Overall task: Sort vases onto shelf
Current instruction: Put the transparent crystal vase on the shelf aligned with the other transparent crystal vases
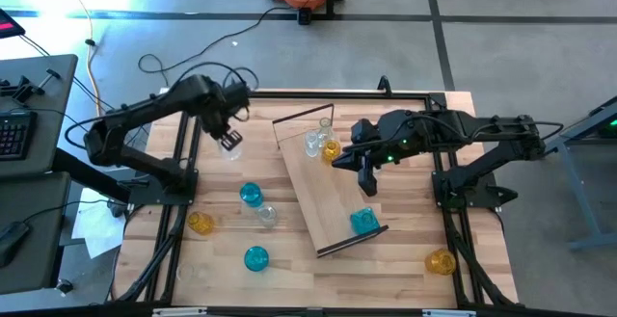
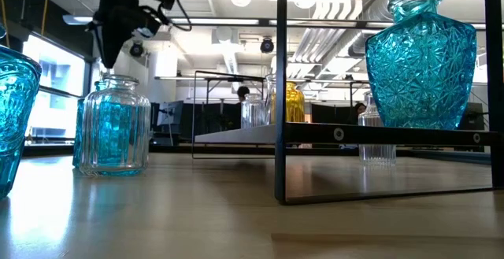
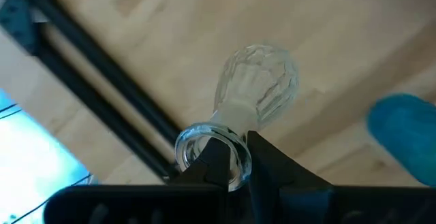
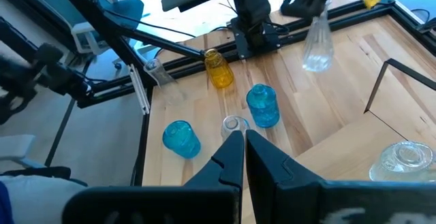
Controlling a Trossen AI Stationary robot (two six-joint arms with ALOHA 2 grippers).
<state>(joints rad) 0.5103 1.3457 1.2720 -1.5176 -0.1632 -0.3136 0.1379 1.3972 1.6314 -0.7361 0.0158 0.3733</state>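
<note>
We see the left gripper [image 1: 230, 141] raised over the far left part of the table [image 1: 289, 269], its fingers [image 3: 225, 159] pinched on the rim of a clear vase [image 3: 255, 88] that hangs neck-up beneath it, its round body clear of the wood. From the right wrist view the same clear vase [image 4: 317, 43] dangles from that gripper, well above the boards. The right gripper [image 1: 365, 184] hovers over the middle of the shelf [image 1: 328, 197], its fingers pressed together with nothing between them. The shelf lies slantwise across the centre of the table, one dark-framed end toward the far edge and the other toward the near edge. At its far end stand two clear vases [image 1: 316, 140] and an amber vase [image 1: 331, 150] close together; near its other end stands a blue vase [image 1: 363, 222]. On the bare table left of the shelf we count a blue vase [image 1: 251, 196] with a clear one [image 1: 266, 215] just beside it, an amber vase [image 1: 201, 224] by the left rail, and another blue vase [image 1: 255, 258] toward the near edge. One more amber vase [image 1: 441, 261] sits near the right near corner.
</note>
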